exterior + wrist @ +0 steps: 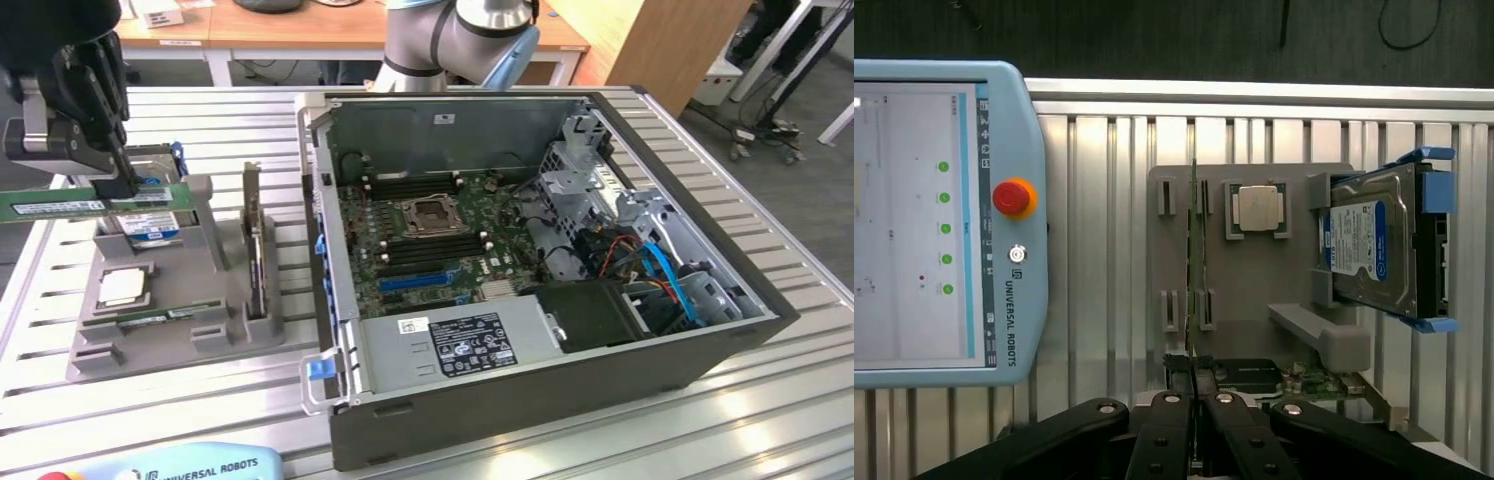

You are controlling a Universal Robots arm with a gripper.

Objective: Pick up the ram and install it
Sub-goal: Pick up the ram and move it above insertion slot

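Observation:
The ram (54,207) is a long thin green stick, held level in the air at the exterior view's far left. My black gripper (118,185) is shut on it near its middle, above the grey parts fixture (200,335). In the wrist view the ram (1194,250) appears edge-on as a thin line running out from my gripper (1194,382), over the fixture's (1254,285) slotted side. The open computer case holds the motherboard (427,225), whose long dark memory slots (400,184) lie well off to the exterior view's right of the gripper.
The fixture carries a silver processor (120,287), a blue-labelled hard drive (150,222) and an upright dark expansion card (251,235). A teach pendant (944,220) lies on the slatted table beside the fixture. The case's tall left wall (318,230) stands between fixture and motherboard.

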